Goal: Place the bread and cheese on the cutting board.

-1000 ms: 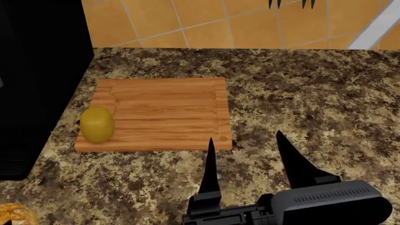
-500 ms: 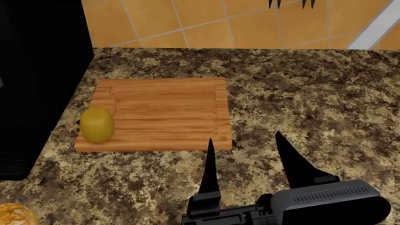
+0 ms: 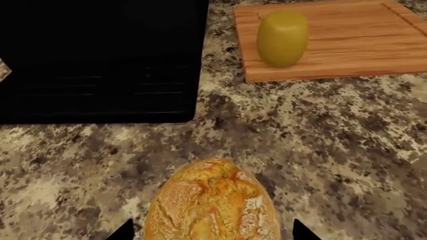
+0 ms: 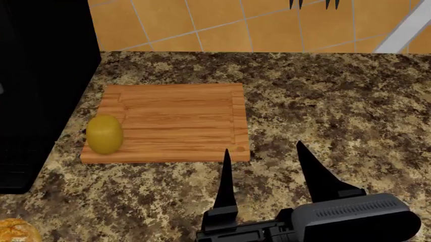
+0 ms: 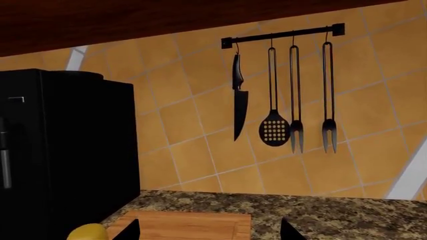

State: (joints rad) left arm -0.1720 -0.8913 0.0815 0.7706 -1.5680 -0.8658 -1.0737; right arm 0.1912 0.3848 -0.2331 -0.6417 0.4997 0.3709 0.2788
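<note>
The bread (image 3: 213,202), a crusty golden loaf, lies on the granite counter between the fingers of my left gripper (image 3: 212,232). That gripper is open, with a gap showing on each side of the loaf. In the head view only a sliver of the bread (image 4: 17,232) shows at the lower left corner. The cheese (image 4: 104,133) stands on the left edge of the cutting board (image 4: 181,118). It also shows as cheese (image 3: 283,37) on the cutting board (image 3: 360,40) beyond the loaf. My right gripper (image 4: 263,148) hovers open and empty just off the board's near right corner.
A tall black appliance (image 4: 40,75) stands against the board's left side, close to the loaf too (image 3: 100,60). A rail with a knife and utensils (image 5: 280,90) hangs on the tiled wall behind. Speckled counter (image 4: 336,101) stretches right of the board.
The visible piece of bread in the head view's corner has changed outline slightly. The right gripper has hardly moved. The cheese and board have not moved.
</note>
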